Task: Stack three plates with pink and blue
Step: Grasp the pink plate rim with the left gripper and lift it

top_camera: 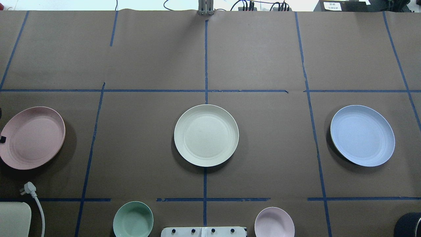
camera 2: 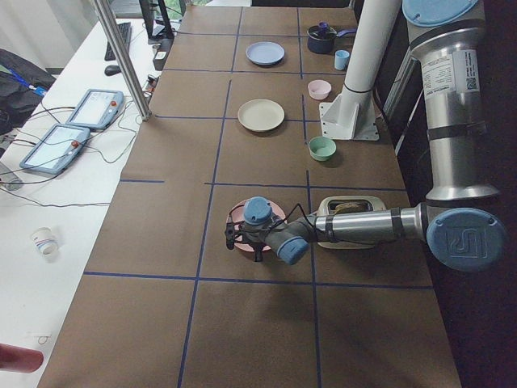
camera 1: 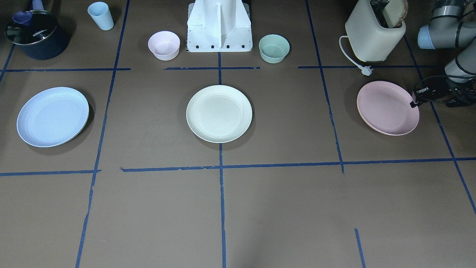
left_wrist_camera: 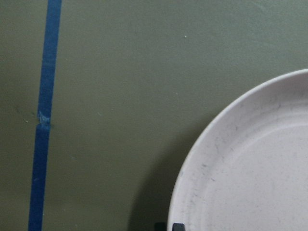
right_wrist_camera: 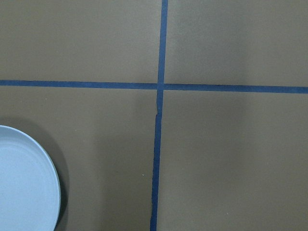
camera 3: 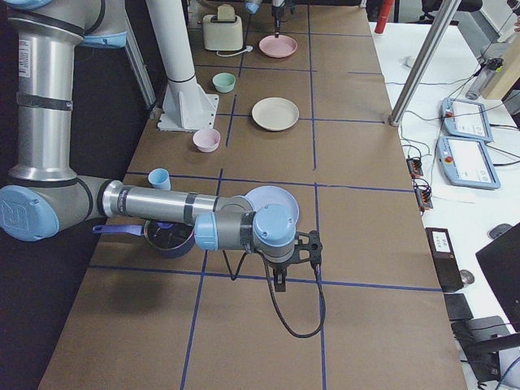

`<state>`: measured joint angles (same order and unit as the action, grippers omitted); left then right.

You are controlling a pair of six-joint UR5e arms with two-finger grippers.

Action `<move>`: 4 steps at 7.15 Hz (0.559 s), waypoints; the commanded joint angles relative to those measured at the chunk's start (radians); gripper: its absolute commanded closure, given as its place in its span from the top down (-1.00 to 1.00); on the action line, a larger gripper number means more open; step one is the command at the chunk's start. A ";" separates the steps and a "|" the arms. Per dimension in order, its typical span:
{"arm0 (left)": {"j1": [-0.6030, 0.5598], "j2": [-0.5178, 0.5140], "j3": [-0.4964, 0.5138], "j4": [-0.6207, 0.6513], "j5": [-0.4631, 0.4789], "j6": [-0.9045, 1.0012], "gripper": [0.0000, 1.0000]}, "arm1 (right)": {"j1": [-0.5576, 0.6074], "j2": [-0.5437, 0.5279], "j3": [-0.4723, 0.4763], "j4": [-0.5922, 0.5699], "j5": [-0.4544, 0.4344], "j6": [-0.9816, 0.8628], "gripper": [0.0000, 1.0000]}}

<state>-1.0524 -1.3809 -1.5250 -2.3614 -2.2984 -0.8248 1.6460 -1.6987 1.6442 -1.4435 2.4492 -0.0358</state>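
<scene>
Three plates lie apart in a row on the brown table. The pale pink plate point(camera 1: 386, 108) point(top_camera: 31, 137) is on my left, the cream-white plate point(camera 1: 219, 113) point(top_camera: 206, 135) in the middle, and the pale blue plate point(camera 1: 52, 116) point(top_camera: 361, 135) on my right. My left gripper point(camera 1: 412, 104) point(top_camera: 2, 139) is at the pink plate's outer rim; its dark tips show at that rim in the left wrist view point(left_wrist_camera: 169, 226). It is nearly shut and closing. My right gripper point(camera 3: 279, 280) hangs just outside the blue plate point(right_wrist_camera: 24, 183); I cannot tell its state.
A cream toaster point(camera 1: 373, 33) with its loose plug point(camera 1: 366, 70) stands behind the pink plate. A small pink bowl point(camera 1: 164, 44) and a small green bowl point(camera 1: 274, 47) flank the robot base point(camera 1: 219, 26). A dark pot point(camera 1: 35, 35) and a blue cup point(camera 1: 100, 15) stand behind the blue plate.
</scene>
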 commanded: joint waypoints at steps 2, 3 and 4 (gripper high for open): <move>-0.166 0.003 -0.023 0.014 -0.206 0.003 -1.00 | -0.002 -0.004 0.020 -0.002 0.008 0.001 1.00; -0.185 0.002 -0.046 0.016 -0.263 0.003 -1.00 | -0.003 -0.004 0.022 -0.002 0.007 0.001 1.00; -0.202 0.002 -0.094 0.017 -0.274 -0.006 -1.00 | -0.005 -0.003 0.022 -0.005 0.002 0.001 1.00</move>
<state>-1.2235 -1.3784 -1.5745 -2.3465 -2.5362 -0.8244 1.6430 -1.7018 1.6640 -1.4456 2.4551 -0.0353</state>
